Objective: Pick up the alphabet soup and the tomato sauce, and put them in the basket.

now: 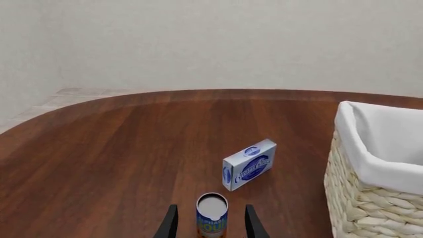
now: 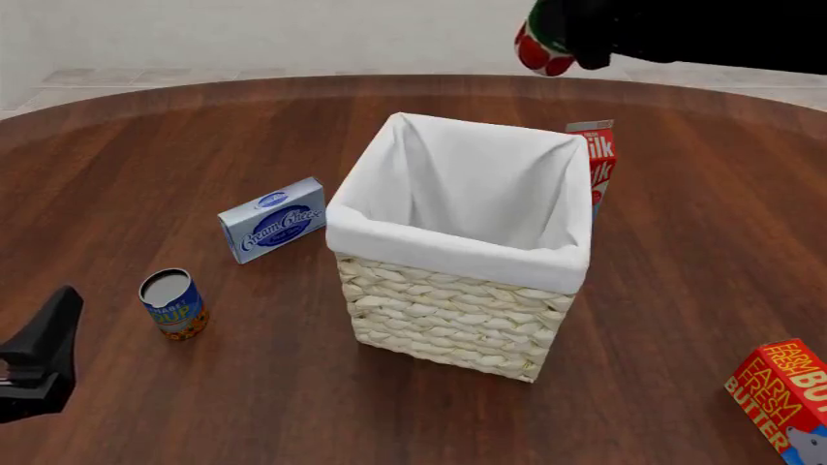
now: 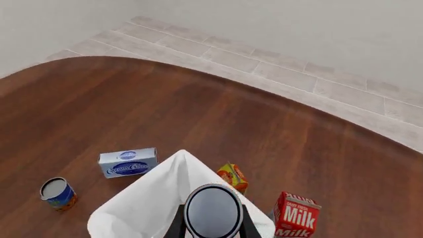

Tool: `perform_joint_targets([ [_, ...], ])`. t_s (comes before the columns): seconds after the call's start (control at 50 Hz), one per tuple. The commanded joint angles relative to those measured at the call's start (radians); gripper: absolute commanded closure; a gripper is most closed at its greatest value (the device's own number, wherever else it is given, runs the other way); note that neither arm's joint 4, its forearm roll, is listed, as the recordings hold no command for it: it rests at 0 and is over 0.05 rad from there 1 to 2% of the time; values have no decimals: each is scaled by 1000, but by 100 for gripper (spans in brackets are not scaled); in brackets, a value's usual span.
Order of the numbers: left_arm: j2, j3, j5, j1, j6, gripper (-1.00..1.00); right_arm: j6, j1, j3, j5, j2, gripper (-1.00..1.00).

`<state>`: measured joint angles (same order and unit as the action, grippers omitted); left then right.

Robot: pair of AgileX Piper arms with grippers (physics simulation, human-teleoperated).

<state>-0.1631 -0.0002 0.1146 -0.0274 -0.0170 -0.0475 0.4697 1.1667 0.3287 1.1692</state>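
Red tomato sauce (image 2: 540, 48) sits clamped in the right pincer (image 3: 213, 218), seemingly above the basket (image 2: 452, 291).

**Camera setup**

Front view: high, looking forward and down over the round brown wooden desk (image 2: 194, 407). Left wrist: raised, well above the surface. Right wrist: high, looking down. All share the tall pale wicker basket (image 2: 446, 325) (image 1: 370, 208) (image 3: 142, 210).

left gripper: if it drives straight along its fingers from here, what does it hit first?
The alphabet soup. It stands between the left gripper fingers, dead ahead. Beyond it lies the cream cheese box, slightly off line.
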Motion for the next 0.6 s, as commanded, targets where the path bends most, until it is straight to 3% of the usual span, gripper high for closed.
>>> perform_joint_targets([
  [0.02, 28, 0, -27, 0, -1, -100, 18, 55, -14, 18, -22, 100],
  [0.24, 111, 0, -109, -1, -3, -100, 3, 95, -22, 48, -17, 100],
  [0.6, 81, 0, -79, -1, -4, -100, -21, 136, -24, 83, 4, 100],
])
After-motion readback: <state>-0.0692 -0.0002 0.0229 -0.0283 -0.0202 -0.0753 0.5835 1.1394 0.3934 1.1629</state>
